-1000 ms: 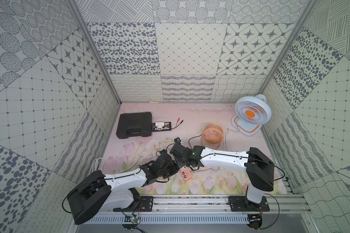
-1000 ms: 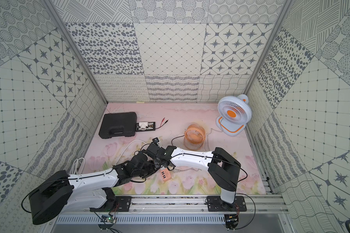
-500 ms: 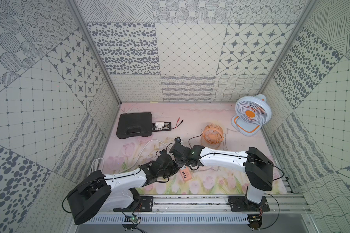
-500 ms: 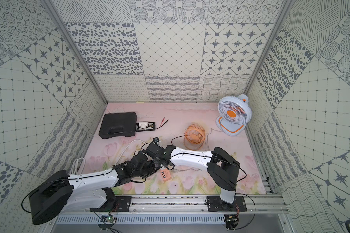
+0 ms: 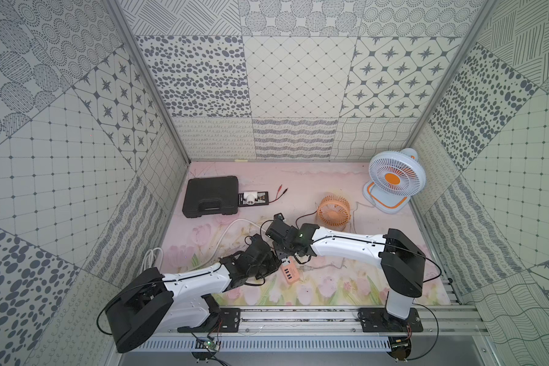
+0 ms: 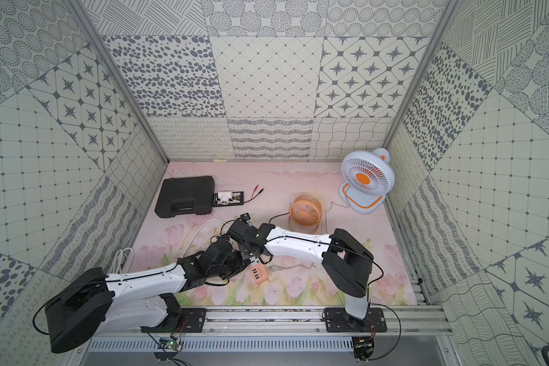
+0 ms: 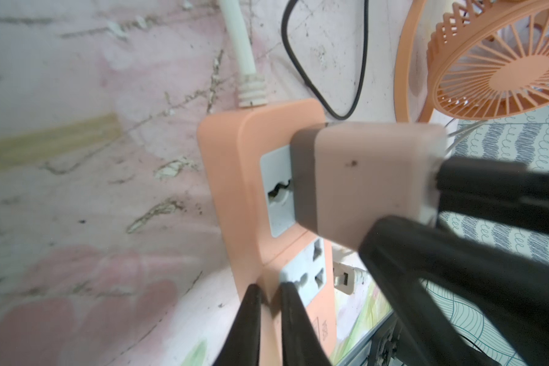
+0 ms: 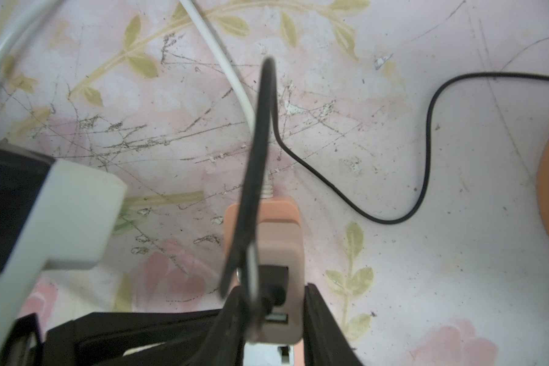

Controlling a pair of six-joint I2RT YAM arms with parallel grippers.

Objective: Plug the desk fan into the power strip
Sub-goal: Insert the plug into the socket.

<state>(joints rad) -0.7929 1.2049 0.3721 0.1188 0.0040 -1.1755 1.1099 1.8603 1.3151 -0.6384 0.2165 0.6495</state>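
**Plug going into socket**

Left gripper (image 7: 268,294) pinches power strip (image 7: 232,177) edge, front-centre of mat (image 5: 330,286). Right gripper (image 8: 271,291) clamps adapter (image 7: 362,183) of orange desk fan (image 5: 333,211) against end socket (image 7: 276,196). Seating unclear; next likely straight push, strip braced.

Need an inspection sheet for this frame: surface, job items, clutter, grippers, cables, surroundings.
Surface: pink floral mat, scratched.
Job's things: power strip flat on mat; adapter at its cord-end socket, seating unclear; orange fan farther back.
Clutter: black case, white fan, loose two-pin plug beside strip.
Grippers: left gripper closed on strip's edge; right gripper clamps adapter.
Cables: black cable from adapter toward orange fan; white cord from strip.
Surroundings: patterned walls; metal frame and rails.
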